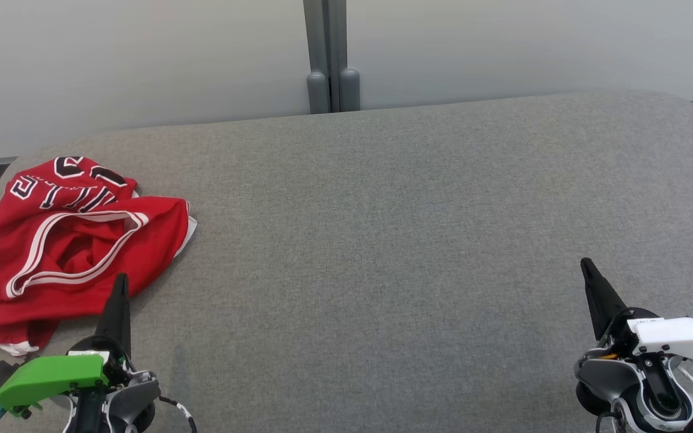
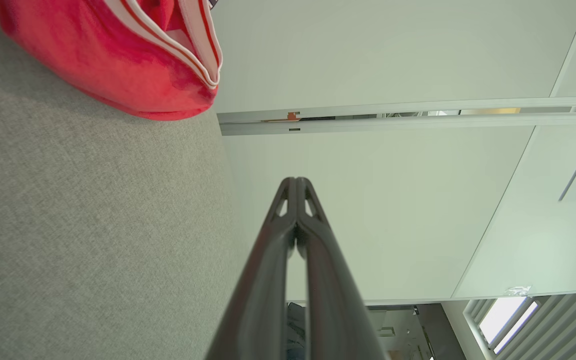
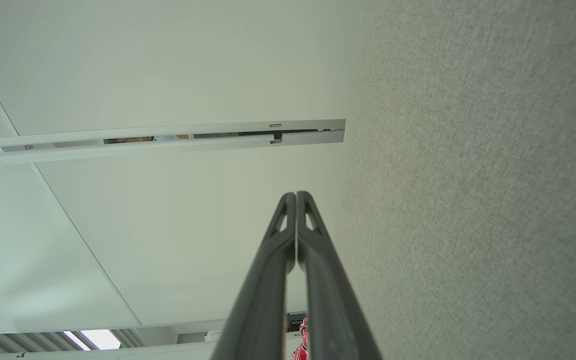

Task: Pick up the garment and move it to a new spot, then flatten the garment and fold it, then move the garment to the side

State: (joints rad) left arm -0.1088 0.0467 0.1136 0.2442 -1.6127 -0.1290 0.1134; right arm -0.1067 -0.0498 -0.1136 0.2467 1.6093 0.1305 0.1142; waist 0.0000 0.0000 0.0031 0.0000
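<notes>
Low at the near edge, the green-housed left gripper (image 1: 121, 281) and white-housed right gripper (image 1: 587, 266) are both pinched closed and empty above the grey fabric-covered table (image 1: 382, 240). A crumpled red jersey with white trim (image 1: 76, 240) lies on the table's left side, just beside the left gripper.

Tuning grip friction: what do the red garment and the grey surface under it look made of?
The red garment: thin, smooth knit with slight sheen, probably polyester jersey; it slumps in soft folds, white striped trim. The grey surface: matte woven cloth, like upholstery; fine speckled weave shows. Rounded corners hint at padding, unconfirmed.
</notes>
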